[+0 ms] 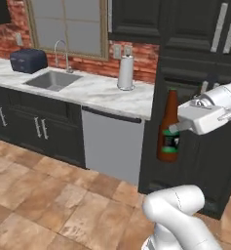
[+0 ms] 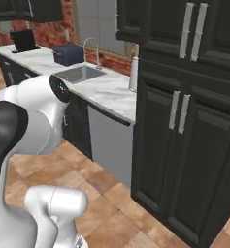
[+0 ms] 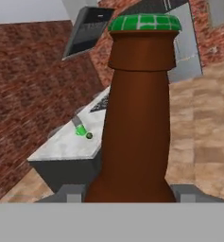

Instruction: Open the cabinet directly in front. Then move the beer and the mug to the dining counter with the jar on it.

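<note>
The fingers (image 1: 171, 130) are pinching the brown beer (image 1: 168, 128) bottle at its body, holding it upright in the air in front of tall black cupboard doors (image 2: 184, 160). To the left, a marble worktop (image 1: 95, 90) is carrying a sink (image 1: 52, 80), a toaster (image 1: 28, 60) and a paper towel roll (image 1: 125, 72). A grey dishwasher front (image 1: 112, 145) is sitting just left of the bottle.

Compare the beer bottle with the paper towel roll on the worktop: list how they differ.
The beer bottle is brown glass with a dark label; the paper towel roll is plain white. The bottle hangs in the air, clamped at its upper body by the gripper; the roll stands on the marble worktop. The bottle narrows to a long neck; the roll is an even cylinder. Both are upright.
</note>
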You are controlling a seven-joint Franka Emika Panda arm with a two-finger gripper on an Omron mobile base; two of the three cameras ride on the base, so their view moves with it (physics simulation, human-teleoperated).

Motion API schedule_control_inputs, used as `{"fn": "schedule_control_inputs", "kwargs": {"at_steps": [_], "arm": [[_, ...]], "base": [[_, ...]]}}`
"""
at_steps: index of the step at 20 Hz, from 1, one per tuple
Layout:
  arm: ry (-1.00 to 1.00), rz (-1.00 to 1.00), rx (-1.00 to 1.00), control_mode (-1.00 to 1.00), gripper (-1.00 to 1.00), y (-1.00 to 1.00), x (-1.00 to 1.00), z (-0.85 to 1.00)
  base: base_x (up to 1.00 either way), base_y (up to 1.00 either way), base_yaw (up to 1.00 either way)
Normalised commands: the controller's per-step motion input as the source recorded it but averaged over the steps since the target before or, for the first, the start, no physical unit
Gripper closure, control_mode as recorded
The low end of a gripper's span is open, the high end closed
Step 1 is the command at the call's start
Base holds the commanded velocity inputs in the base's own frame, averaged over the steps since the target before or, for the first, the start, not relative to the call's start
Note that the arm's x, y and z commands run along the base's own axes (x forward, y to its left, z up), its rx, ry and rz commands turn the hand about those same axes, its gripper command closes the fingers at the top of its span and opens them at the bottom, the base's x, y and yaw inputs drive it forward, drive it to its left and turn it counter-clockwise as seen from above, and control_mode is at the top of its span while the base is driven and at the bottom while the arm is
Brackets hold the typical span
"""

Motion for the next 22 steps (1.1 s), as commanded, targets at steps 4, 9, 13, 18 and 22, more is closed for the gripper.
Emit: {"fn": "schedule_control_inputs", "kwargs": {"at_steps": [4,9,13,18,22], "arm": [[0.0,0.0,0.0,1.0,1.0,0.0,0.0,0.0],[0.0,0.0,0.0,1.0,1.0,0.0,0.0,0.0],[0.0,0.0,0.0,1.0,1.0,0.0,0.0,0.0],[0.0,0.0,0.0,1.0,1.0,0.0,0.0,0.0],[0.0,0.0,0.0,1.0,1.0,0.0,0.0,0.0]], "base": [[-0.37,0.0,0.94],[-0.17,0.0,1.0],[-0.07,0.0,0.91],[0.0,0.0,0.19],[0.0,0.43,0.0]]}}
